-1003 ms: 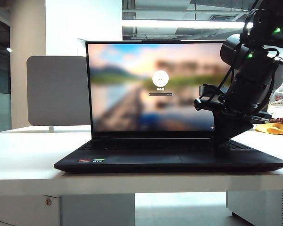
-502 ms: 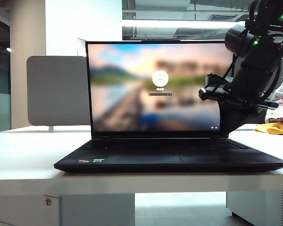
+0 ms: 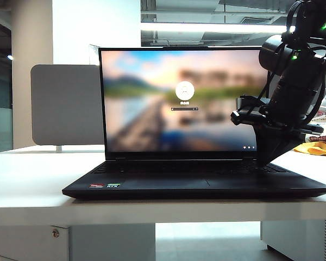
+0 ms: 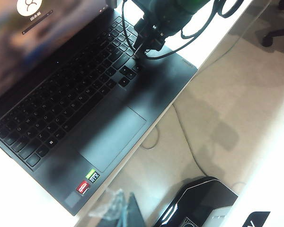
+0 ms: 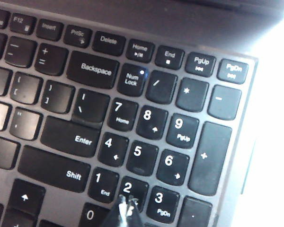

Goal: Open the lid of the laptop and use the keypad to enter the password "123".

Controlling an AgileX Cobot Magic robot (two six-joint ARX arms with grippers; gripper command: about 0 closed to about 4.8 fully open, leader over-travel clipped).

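Laptop (image 3: 195, 182) sits at the front edge of the white table (image 3: 27, 185), lid (image 3: 179, 100) raised, login picture on screen. Right gripper (image 5: 126, 208), fingertips pressed together with nothing between them, hangs tip-down over the keypad (image 5: 151, 142) near the laptop's right edge, at the 2 key (image 5: 128, 188). Left gripper is out of sight.

The black laptop (image 3: 195, 182) is sitting open on the white tabletop (image 3: 27, 185). Its lid (image 3: 179, 100) is standing upright, showing a blurred landscape login screen. The keypad (image 5: 151, 146) is lying at the keyboard's 3 o'clock end, its number keys white-lettered.
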